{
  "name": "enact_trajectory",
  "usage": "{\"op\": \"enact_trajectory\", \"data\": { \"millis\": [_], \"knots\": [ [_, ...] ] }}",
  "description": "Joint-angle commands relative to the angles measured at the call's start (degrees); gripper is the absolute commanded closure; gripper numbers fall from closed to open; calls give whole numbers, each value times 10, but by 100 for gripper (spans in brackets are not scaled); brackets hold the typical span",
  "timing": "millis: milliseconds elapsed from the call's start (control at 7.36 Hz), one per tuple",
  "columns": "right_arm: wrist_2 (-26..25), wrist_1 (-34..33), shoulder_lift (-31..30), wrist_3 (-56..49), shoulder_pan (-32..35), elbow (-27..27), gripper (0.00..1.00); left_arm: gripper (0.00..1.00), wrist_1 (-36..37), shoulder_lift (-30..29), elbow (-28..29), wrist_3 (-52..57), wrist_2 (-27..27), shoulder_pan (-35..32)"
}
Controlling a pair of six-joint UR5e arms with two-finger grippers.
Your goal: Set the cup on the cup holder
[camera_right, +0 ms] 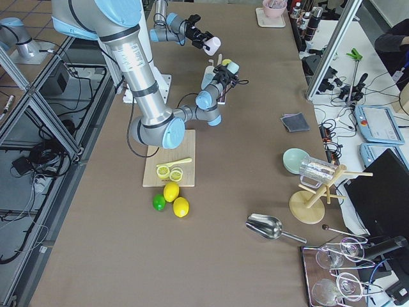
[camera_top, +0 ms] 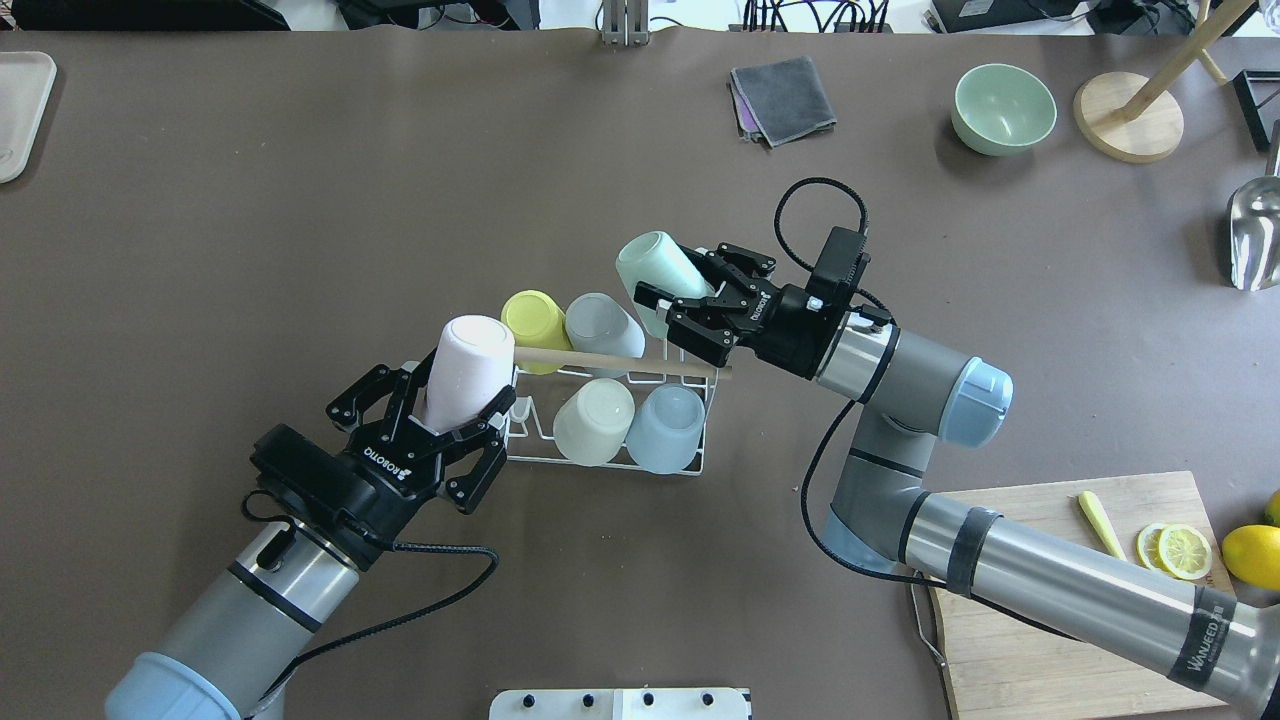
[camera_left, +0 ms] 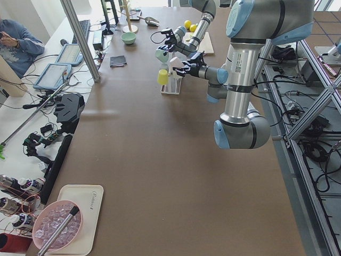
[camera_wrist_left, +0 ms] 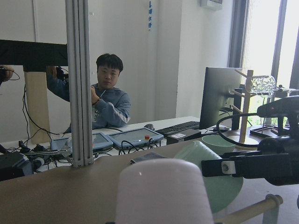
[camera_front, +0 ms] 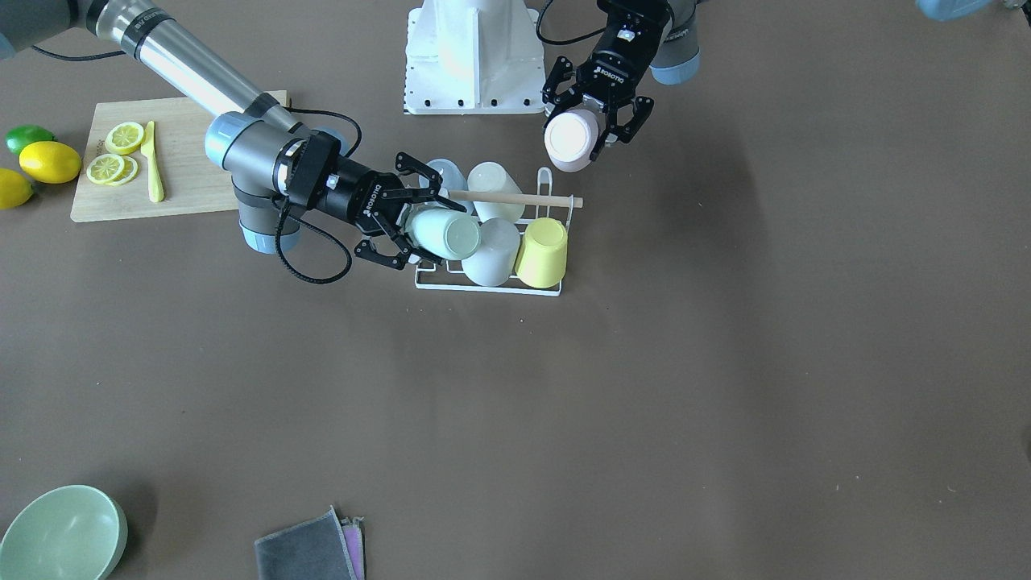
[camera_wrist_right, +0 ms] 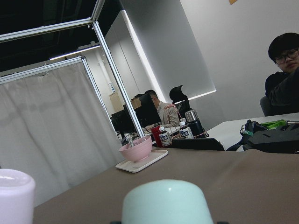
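At frame centre, the white wire cup holder [camera_top: 640,364] is carrying four cups [camera_top: 593,420]. My left gripper [camera_top: 455,395] is pinching a pink plastic cup [camera_top: 465,362], my right gripper [camera_top: 680,288] a mint-green cup [camera_top: 650,265]; both are awaiting placing.

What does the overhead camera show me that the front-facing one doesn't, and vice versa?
Overhead only: the metal scoop, the round wooden stand base and a pale tray at the table's edge. Front-facing only: the lime beside the lemons. Both: the cup holder with four cups on it, the left gripper shut on a pink cup, the right gripper shut on a mint cup, the green bowl and the grey cloth.
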Motion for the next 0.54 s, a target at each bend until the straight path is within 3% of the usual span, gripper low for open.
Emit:
{"op": "enact_trajectory", "data": {
  "millis": [0,408],
  "knots": [
    [10,0,-4,0,2,-1,100,85,1,-24,27,-4,2,-10],
    [11,1,-5,0,-8,-1,100,85,0,-33,41,-17,2,-11]
  ]
}}
